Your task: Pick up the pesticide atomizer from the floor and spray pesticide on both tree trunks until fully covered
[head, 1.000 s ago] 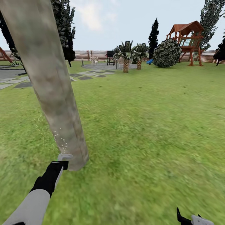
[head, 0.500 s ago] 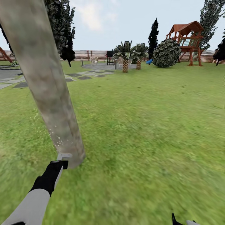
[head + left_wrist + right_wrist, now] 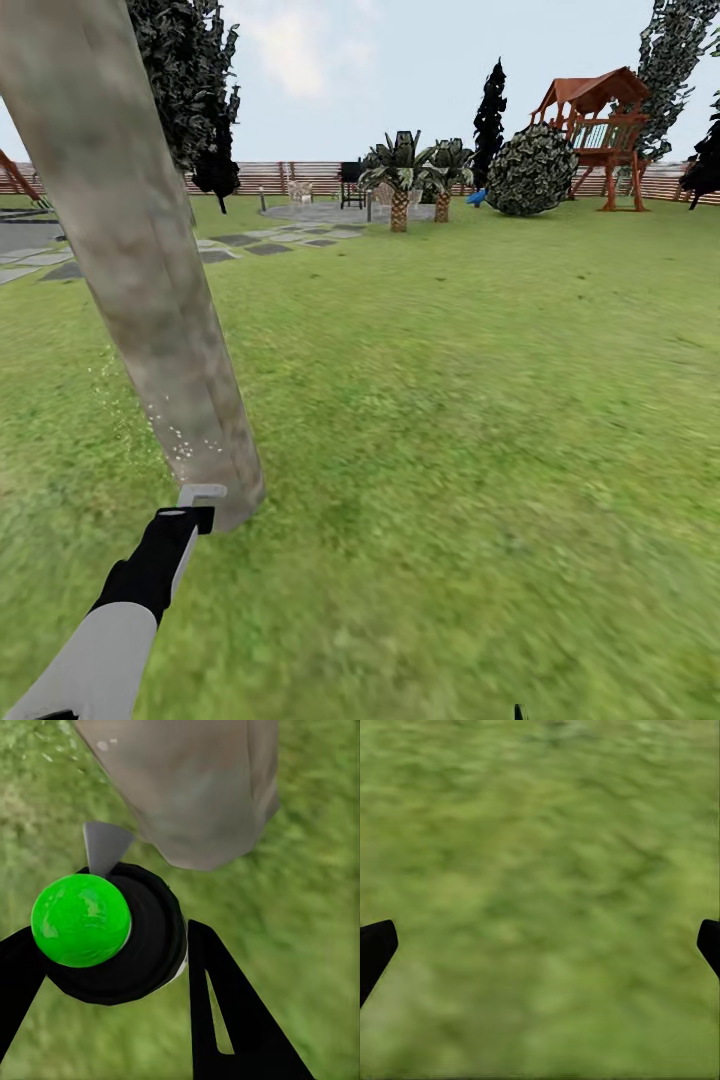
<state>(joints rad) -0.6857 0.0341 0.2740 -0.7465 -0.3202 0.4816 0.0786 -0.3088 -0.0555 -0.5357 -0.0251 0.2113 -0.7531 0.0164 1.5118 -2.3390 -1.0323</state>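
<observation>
One thick tree trunk of mottled grey-beige bark leans across the left of the head view and meets the grass just ahead of my left arm. My left gripper is shut on the pesticide atomizer. Its grey nozzle points at the trunk's base, and pale spray droplets speckle the bark above it. In the left wrist view the atomizer shows a bright green round cap on a black body between my fingers, very close to the trunk. My right gripper hangs open over bare grass.
The lawn spreads wide to the right and ahead. Far back stand two small palms, a round bush, a wooden play tower, a paved patio and the slat fence. Stepping stones lie at far left.
The whole view has shifted slightly, so the trunk sits a little further left. The right gripper has dropped almost out of the bottom edge. The left gripper still holds the atomizer at the trunk's base.
</observation>
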